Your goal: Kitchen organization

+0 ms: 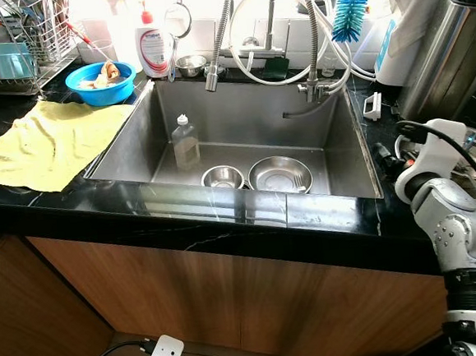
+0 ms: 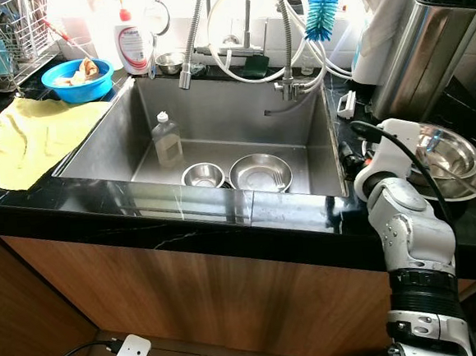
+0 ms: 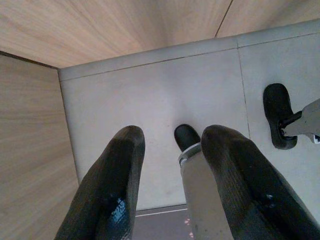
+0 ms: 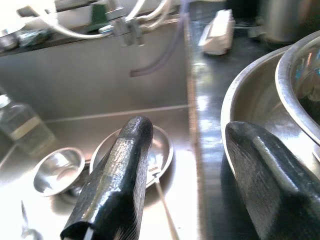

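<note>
Sink: steel basin set into the black counter straight before me, wooden cabinet fronts below it.
Large bowl: steel, on the sink floor, right of its smaller neighbour, a spoon or fork lying in it.
Small bowl: steel, on the sink floor, touching or just beside the large bowl.
Clear bottle: upright in the sink, near the left wall, behind the small bowl.
Stacked bowls: steel, nested on the counter right of the sink.
My right gripper: raised over the counter's right edge; my jaws stand wide apart and hold nothing. One finger sits over the sink's large bowl, the other over the rim of the stacked bowls.
My left gripper: hanging low beside the cabinet, pointed at the pale floor; jaws parted, nothing held.
Yellow cloth: spread on the counter left of the sink.
Blue bowl: behind the cloth, food scraps inside.
Soap bottle: white, behind the sink's left corner.
Dish rack: far left, with cups and utensils.
Blue brush: hanging behind the sink, right side.
Faucet hoses: looped over the back rim.
</note>
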`<state>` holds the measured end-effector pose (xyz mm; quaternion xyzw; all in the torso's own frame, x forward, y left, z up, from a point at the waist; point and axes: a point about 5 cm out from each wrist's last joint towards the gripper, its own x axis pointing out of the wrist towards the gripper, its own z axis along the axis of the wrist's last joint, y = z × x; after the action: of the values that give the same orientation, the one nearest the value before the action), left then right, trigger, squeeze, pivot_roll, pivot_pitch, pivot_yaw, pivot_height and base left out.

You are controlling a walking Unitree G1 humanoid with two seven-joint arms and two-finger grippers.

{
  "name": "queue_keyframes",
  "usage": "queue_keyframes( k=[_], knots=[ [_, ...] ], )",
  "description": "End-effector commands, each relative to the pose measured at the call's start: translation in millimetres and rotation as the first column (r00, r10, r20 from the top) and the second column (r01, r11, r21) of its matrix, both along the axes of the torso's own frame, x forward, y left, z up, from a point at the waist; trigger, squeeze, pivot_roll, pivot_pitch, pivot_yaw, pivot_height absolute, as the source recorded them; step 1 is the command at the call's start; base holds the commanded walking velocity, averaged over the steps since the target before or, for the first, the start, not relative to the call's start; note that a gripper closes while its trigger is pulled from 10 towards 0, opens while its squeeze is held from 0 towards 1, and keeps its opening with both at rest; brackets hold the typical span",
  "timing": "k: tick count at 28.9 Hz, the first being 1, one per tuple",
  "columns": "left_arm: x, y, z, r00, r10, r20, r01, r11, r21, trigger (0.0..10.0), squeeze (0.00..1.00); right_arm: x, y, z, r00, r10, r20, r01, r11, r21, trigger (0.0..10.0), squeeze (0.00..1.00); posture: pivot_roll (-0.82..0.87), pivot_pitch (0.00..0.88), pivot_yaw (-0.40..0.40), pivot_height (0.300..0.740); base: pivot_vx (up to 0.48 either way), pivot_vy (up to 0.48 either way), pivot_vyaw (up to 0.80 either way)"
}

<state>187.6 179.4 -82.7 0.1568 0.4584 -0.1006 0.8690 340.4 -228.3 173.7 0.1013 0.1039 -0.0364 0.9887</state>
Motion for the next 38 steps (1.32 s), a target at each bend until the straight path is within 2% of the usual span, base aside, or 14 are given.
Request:
queue_keyframes(
  k=[1, 8, 12, 14, 18, 22, 25, 31, 38],
  knots=[
    [-0.4, 0.5, 0, 1.000, -0.014, 0.000, 0.014, 1.000, 0.007, 10.0, 0.00, 0.4, 4.4, 2, 1.000, 0.019, 0.007, -0.019, 1.000, -0.003, 10.0, 0.00, -0.13, 0.010, -0.047, 0.740, 0.000, 0.000, 0.00],
    [-0.4, 0.8, 0, 1.000, -0.019, -0.001, 0.019, 1.000, 0.008, 10.0, 0.00, -0.8, -3.8, 8, 0.999, -0.019, 0.049, 0.021, 0.999, -0.040, 10.0, 0.00, -0.13, 0.009, -0.045, 0.740, 0.000, 0.000, 0.00],
    [-0.5, 1.0, 0, 1.000, -0.021, -0.001, 0.021, 1.000, 0.009, 10.0, 0.00, -1.4, -14.0, 9, 0.995, -0.080, 0.057, 0.082, 0.996, -0.036, 10.0, 0.00, -0.13, 0.006, -0.043, 0.740, 0.000, 0.000, 0.00],
    [-0.6, 1.2, 0, 1.000, -0.023, -0.002, 0.023, 1.000, 0.010, 10.0, 0.00, -1.8, -20.2, 15, 0.987, -0.123, 0.100, 0.130, 0.990, -0.063, 10.0, 0.00, -0.13, 0.003, -0.041, 0.740, 0.000, 0.000, 0.00],
    [-1.2, 1.2, 0, 1.000, -0.029, -0.005, 0.030, 0.999, 0.012, 10.0, 0.00, -1.8, -13.5, 27, 0.976, -0.080, 0.201, 0.102, 0.989, -0.104, 10.0, 0.00, -0.13, 0.000, -0.040, 0.740, 0.000, 0.000, 0.00],
    [-1.7, 1.2, -1, 0.999, -0.035, -0.008, 0.035, 0.999, 0.014, 10.0, 0.00, -0.6, -1.3, 25, 0.977, -0.018, 0.212, 0.050, 0.988, -0.144, 10.0, 0.00, -0.13, 0.000, -0.040, 0.740, 0.000, 0.000, 0.00],
    [-2.0, 1.0, -1, 0.999, -0.036, -0.009, 0.036, 0.999, 0.015, 10.0, 0.00, 0.8, 11.0, 16, 0.983, 0.031, 0.183, -0.001, 0.987, -0.160, 10.0, 0.00, -0.13, 0.000, -0.043, 0.740, 0.000, 0.000, 0.00],
    [-2.2, 0.7, -1, 1.000, -0.030, -0.008, 0.030, 0.999, 0.013, 10.0, 0.00, 2.2, 12.6, 13, 0.981, 0.035, 0.190, -0.005, 0.988, -0.154, 10.0, 0.00, -0.12, 0.000, -0.045, 0.740, 0.000, 0.000, 0.00],
    [-1.4, 0.6, -1, 1.000, -0.029, -0.006, 0.029, 0.999, 0.013, 10.0, 0.00, -0.3, 13.1, 20, 0.971, 0.031, 0.238, 0.021, 0.977, -0.211, 10.0, 0.00, -0.13, 0.000, -0.047, 0.740, 0.000, 0.000, 0.00]
  ],
)
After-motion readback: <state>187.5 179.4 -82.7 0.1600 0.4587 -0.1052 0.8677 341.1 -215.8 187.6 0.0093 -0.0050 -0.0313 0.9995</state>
